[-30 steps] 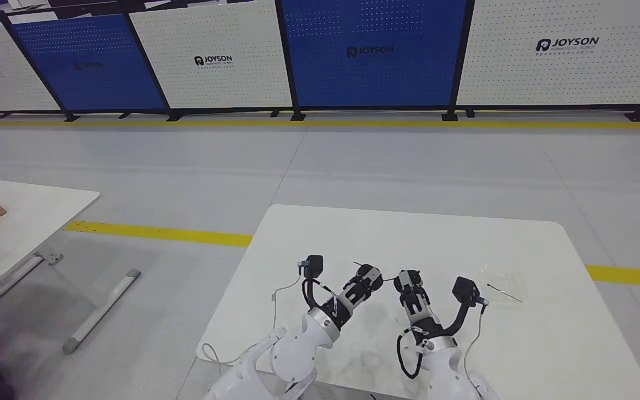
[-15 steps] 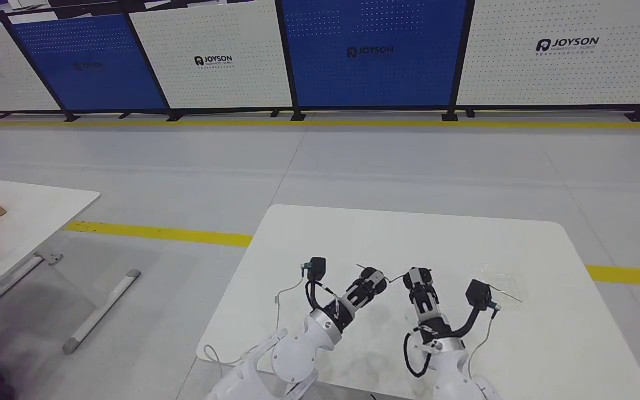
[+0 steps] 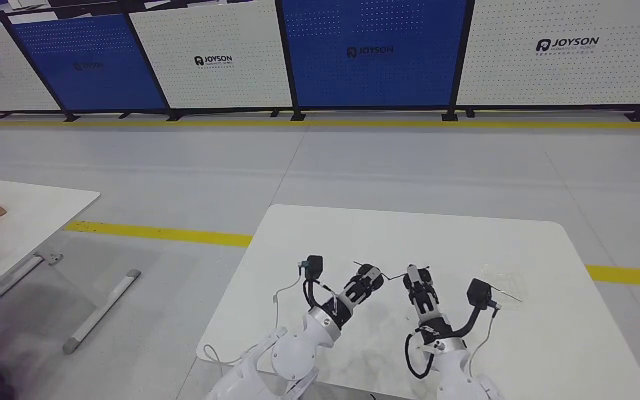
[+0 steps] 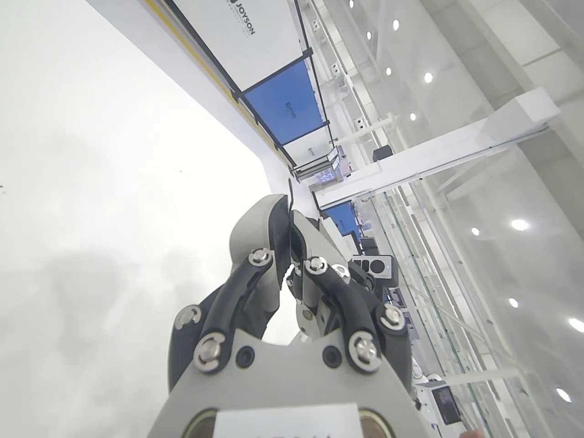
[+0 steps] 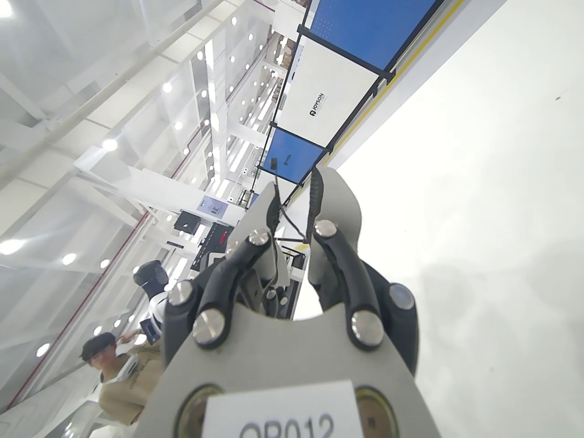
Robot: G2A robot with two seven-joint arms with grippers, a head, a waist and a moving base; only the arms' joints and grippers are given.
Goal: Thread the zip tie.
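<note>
My left gripper (image 4: 290,208) is closed down to almost nothing. Its two pads press on the zip tie (image 4: 289,190), whose thin black end pokes out just past the fingertips. My right gripper (image 5: 297,179) stands a little open, with a narrow gap between its pads. The tie's small square head rises just beyond one fingertip, and the strap lies along that finger's pad. I cannot tell whether that end is pinched or only resting there. From above, the two grippers sit side by side, near each other, over the middle of the white surface (image 3: 400,230). The left one is angled toward the right one, and a short stretch of black strap bridges the space between them. Off to my right, just beyond the right arm, a clear plastic bag (image 3: 497,277) lies flat on the surface with a thin black strip (image 3: 507,294) at its near edge. Past the surface's far edge are grey floor (image 3: 200,170), a yellow line (image 3: 150,233) running across it, and a row of blue and white panels (image 3: 370,50) standing along the back.
</note>
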